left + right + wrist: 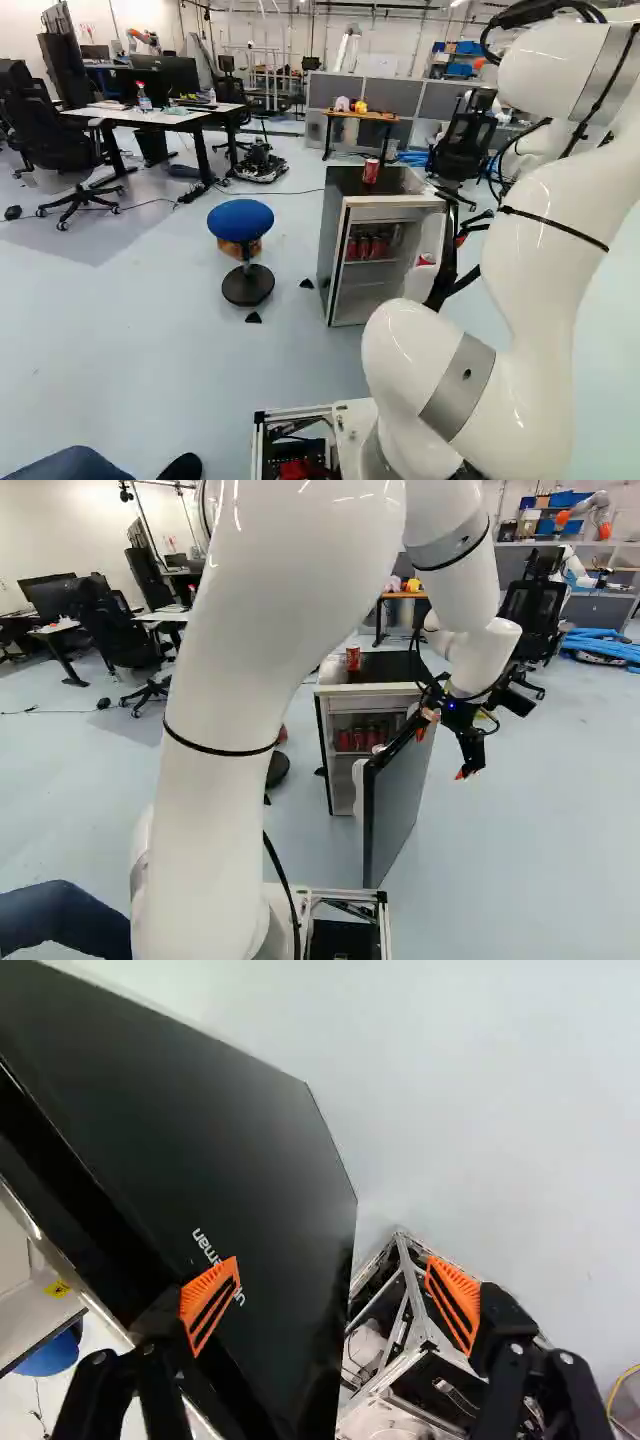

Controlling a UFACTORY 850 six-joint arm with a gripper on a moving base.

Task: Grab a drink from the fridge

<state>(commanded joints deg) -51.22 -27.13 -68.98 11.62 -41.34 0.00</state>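
The gripper hangs at the outer side of the open fridge door in the right base view. In the wrist view the gripper is wide open, with nothing gripped; one finger overlaps the door's dark face, the other lies beyond its edge. The fridge stands ahead, its door swung towards the base. Several red cans are on an inner shelf. A single red can stands upright on the fridge's top. Another red item shows by the door in the left base view.
A blue stool stands beside the fridge in the left base view. Behind are a wooden table, desks and office chairs. Another robot is at the far right. A person's leg is close beside the base. The base's frame shows below the gripper.
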